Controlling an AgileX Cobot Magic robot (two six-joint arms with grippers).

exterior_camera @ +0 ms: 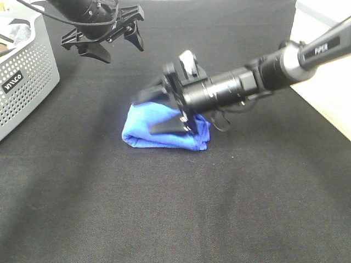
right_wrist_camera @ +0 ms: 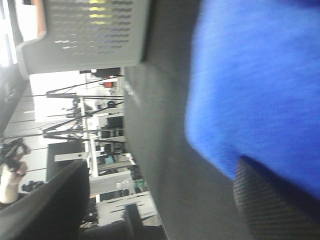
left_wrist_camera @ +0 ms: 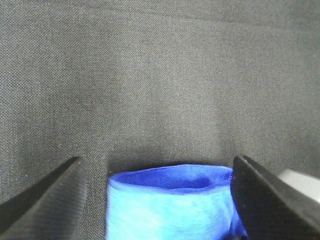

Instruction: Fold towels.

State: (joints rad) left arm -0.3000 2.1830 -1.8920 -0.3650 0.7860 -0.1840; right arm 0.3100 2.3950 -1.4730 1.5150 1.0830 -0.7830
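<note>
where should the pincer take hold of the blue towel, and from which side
Take the towel at its near edge, which shows as a thick rounded fold lying on the black cloth. Coming in low from the front looks best; the right pincer already crowds the top.

Both arms are glossy black. The right arm [exterior_camera: 263, 71] is a round tube with ribbed metal collars, a grey link lettered "PIPER" in white, thin black cables looping below, and a white block on top. The left hand [exterior_camera: 112, 41] has wedge-shaped black fingers [left_wrist_camera: 45, 200] with finely ridged pads.
</note>
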